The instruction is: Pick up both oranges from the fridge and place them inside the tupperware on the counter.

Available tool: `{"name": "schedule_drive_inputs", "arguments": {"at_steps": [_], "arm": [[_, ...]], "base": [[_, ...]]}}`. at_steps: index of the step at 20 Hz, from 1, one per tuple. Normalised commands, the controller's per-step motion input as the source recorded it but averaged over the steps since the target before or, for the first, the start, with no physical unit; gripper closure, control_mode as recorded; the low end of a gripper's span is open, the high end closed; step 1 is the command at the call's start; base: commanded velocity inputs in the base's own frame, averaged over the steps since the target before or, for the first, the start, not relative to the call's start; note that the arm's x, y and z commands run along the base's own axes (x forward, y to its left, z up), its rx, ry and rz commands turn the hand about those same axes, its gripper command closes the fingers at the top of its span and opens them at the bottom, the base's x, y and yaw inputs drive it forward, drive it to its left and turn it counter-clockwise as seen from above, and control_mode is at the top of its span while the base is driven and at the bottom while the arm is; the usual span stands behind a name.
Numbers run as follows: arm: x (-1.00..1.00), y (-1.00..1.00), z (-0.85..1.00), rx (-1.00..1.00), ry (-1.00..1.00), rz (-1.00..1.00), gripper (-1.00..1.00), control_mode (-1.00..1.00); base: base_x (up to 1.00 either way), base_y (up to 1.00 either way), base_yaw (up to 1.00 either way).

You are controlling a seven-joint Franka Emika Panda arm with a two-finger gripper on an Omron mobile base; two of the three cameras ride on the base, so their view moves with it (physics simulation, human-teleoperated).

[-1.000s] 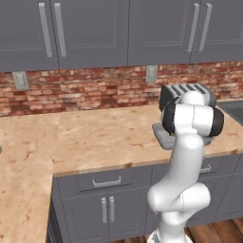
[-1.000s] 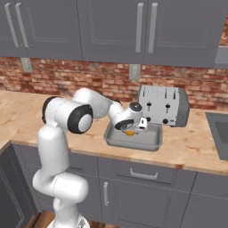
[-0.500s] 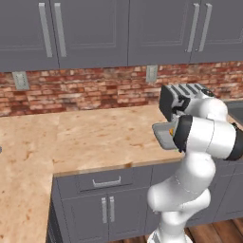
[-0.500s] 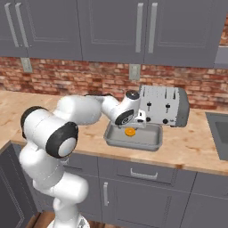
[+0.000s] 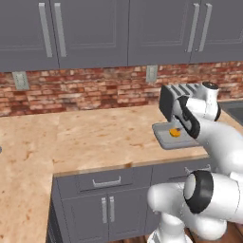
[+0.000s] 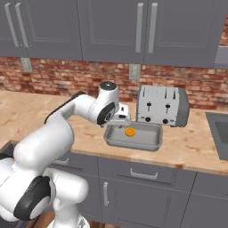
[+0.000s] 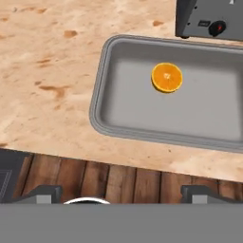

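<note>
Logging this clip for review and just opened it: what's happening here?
A white robot arm is working at a kitchen counter. One orange lies loose in the grey tupperware, which sits on the counter right in front of the toaster. In the hand view the end effector is open with nothing between its fingers, and it looks down on the tray's near edge from above. Only one orange is in the tray; a second one is not there yet.

Base views: behind arm, left and right, facing forward-down; both share worktop (image 5: 85, 137), tupperware (image 6: 133, 140), toaster (image 6: 161, 106). Hand view: close, looking down into tupperware.
</note>
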Motion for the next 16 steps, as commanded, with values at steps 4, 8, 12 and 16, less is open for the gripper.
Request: {"name": "schedule_drive_inputs", "arguments": {"at_steps": [4,8,12,16], "arm": [[-1.0,0.62,0.7,-0.07,-0.01,0.0,-1.0,-1.0],[-1.0,0.43,0.78,-0.05,-0.02,0.0,-1.0,-1.0],[-0.98,0.35,0.84,-0.04,0.0,0.0,-1.0,-1.0],[-0.78,0.31,0.83,-0.03,0.0,0.01,-1.0,-1.0]], "base": [[0.0,0.0,0.0],[0.0,0.0,0.0],[0.0,0.0,0.0],[0.0,0.0,0.0]]}}
